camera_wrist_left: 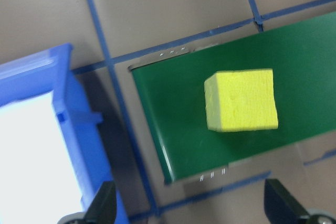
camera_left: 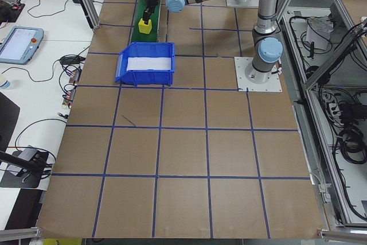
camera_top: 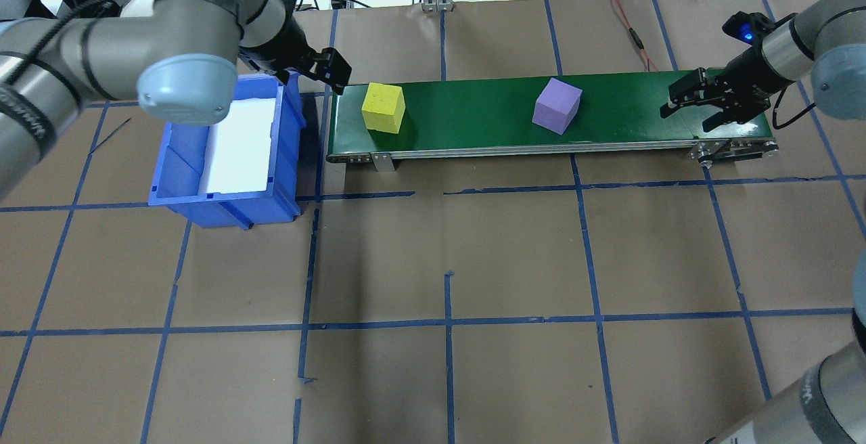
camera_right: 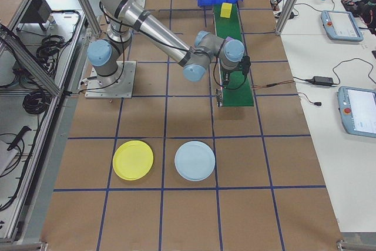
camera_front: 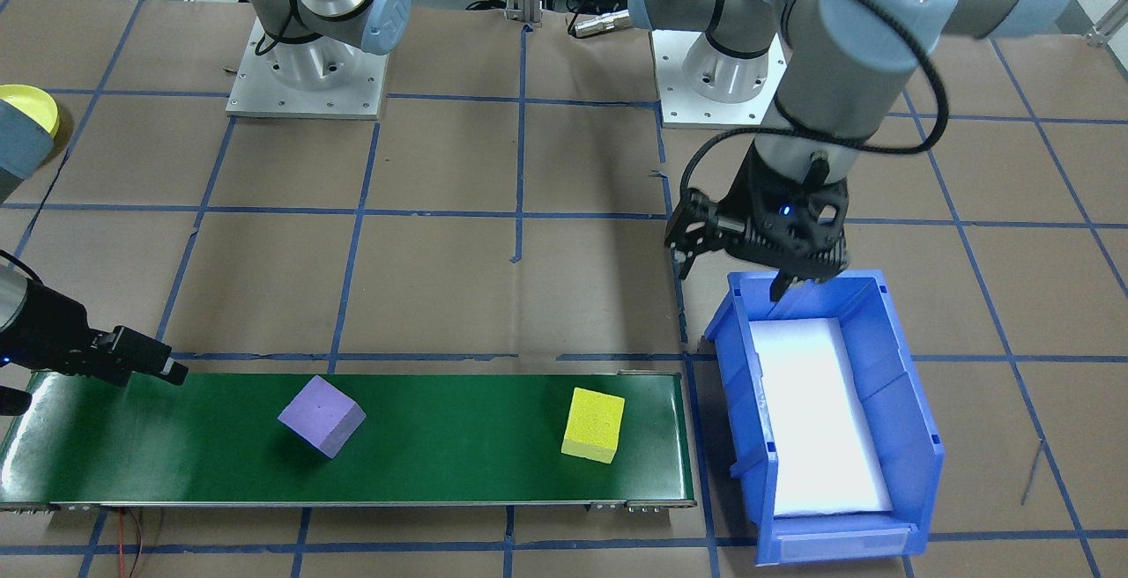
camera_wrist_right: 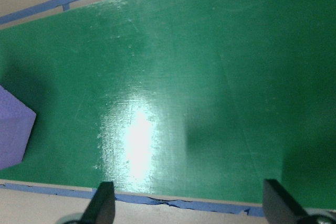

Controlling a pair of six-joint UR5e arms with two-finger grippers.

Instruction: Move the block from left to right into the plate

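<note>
A yellow foam block (camera_top: 383, 107) sits near the left end of the green conveyor belt (camera_top: 473, 122). A purple block (camera_top: 557, 105) rests farther right on the belt, turned at an angle. My left gripper (camera_top: 331, 72) hangs open between the blue bin and the belt's left end. In its wrist view the yellow block (camera_wrist_left: 241, 99) lies ahead of the spread fingers, untouched. My right gripper (camera_top: 697, 114) is open over the belt's right end, with the purple block's corner (camera_wrist_right: 13, 135) at its view's left edge. The yellow plate (camera_right: 133, 160) lies on the table well to the right of the belt.
A blue bin (camera_top: 223, 160) with white foam inside stands just left of the belt. A pale blue plate (camera_right: 195, 160) lies beside the yellow one. Brown paper with blue tape lines covers the table. Tablets and cables lie on side benches.
</note>
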